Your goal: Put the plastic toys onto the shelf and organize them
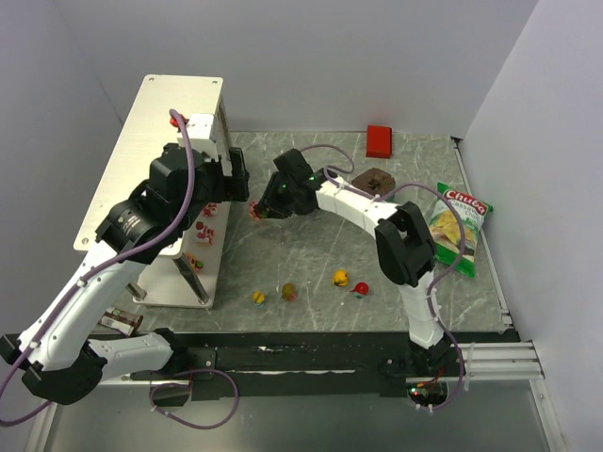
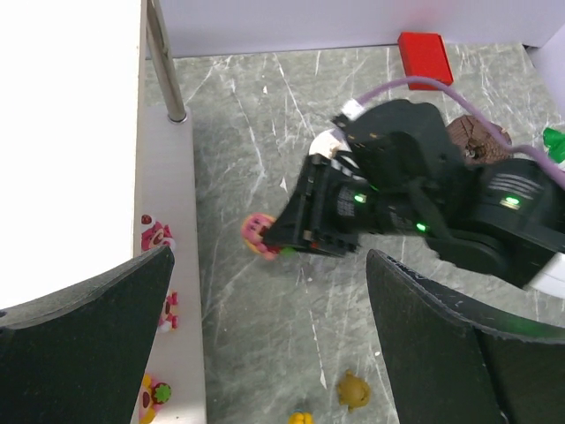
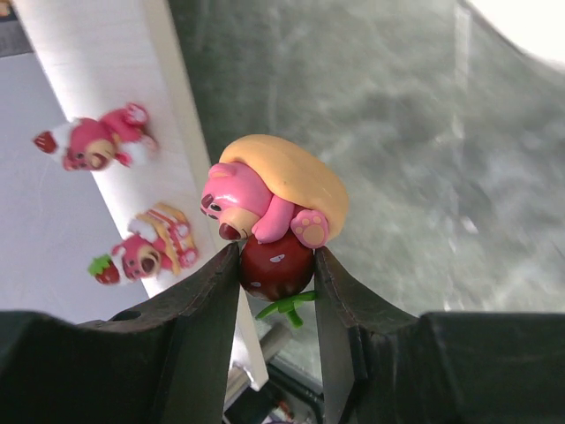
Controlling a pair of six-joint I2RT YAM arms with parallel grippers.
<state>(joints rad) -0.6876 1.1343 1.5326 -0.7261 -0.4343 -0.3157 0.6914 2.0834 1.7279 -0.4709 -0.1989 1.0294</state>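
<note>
My right gripper (image 3: 275,256) is shut on a pink bear toy (image 3: 265,199), pinching its dark red strawberry base. It holds the toy (image 1: 254,211) just above the table, beside the shelf (image 1: 160,141). Three toys (image 1: 205,231) stand on the shelf's lower tier, and two of them (image 3: 146,247) show in the right wrist view. Another toy (image 1: 175,119) sits on the shelf top. Several toys (image 1: 341,278) lie on the table in front. My left gripper (image 1: 234,184) hangs open next to the shelf, its fingers (image 2: 88,336) wide apart and holding nothing.
A red block (image 1: 379,141) lies at the back of the table, with a brown object (image 1: 374,179) near it. A green chip bag (image 1: 459,226) lies at the right. The shelf's thin metal leg (image 2: 166,66) stands close to my left gripper.
</note>
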